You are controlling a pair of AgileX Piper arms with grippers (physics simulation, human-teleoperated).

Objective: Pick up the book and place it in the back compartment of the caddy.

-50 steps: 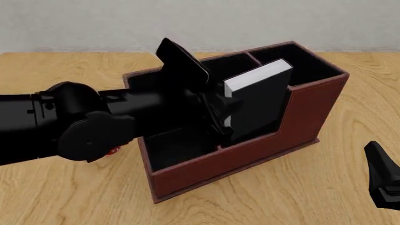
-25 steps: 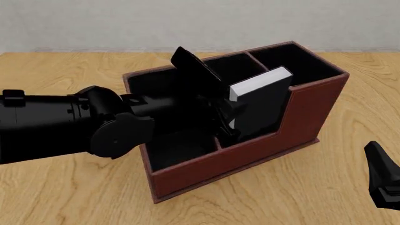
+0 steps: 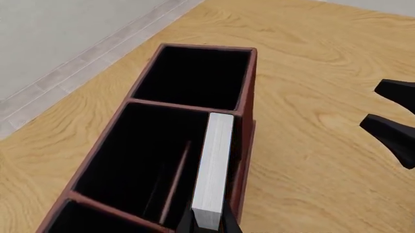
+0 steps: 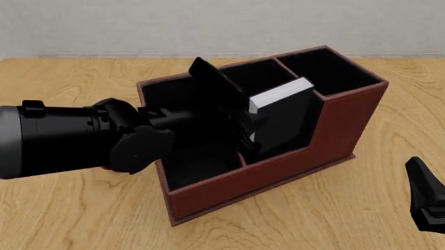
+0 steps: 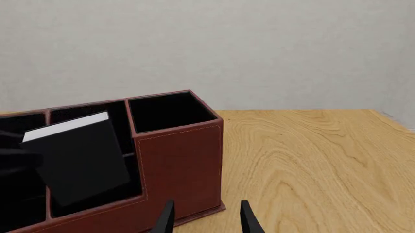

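The caddy (image 4: 278, 172) is a reddish-brown box with black-lined cells in the middle of the table. My left gripper (image 4: 249, 136) reaches over its left part and is shut on the book (image 4: 282, 112), a black hardcover with a white page block. The book stands tilted in the small back compartment (image 5: 97, 200), behind the low brown outer wall, its top edge above that wall. In the left wrist view the page block (image 3: 214, 170) sits between my fingers (image 3: 194, 224), against the caddy wall (image 3: 250, 77). My right gripper (image 4: 425, 203) is open and empty at the front right.
The caddy's tall rear cell (image 4: 330, 65) and its long cells (image 4: 174, 94) hold nothing I can see. Wooden table (image 4: 389, 135) lies bare to the right, between the caddy and my right gripper (image 5: 206, 221). A grey wall stands behind the table.
The left gripper has lowered the book deeper into the cell and shifted it slightly left. The left arm's elbow has swung right. The right arm has not moved.
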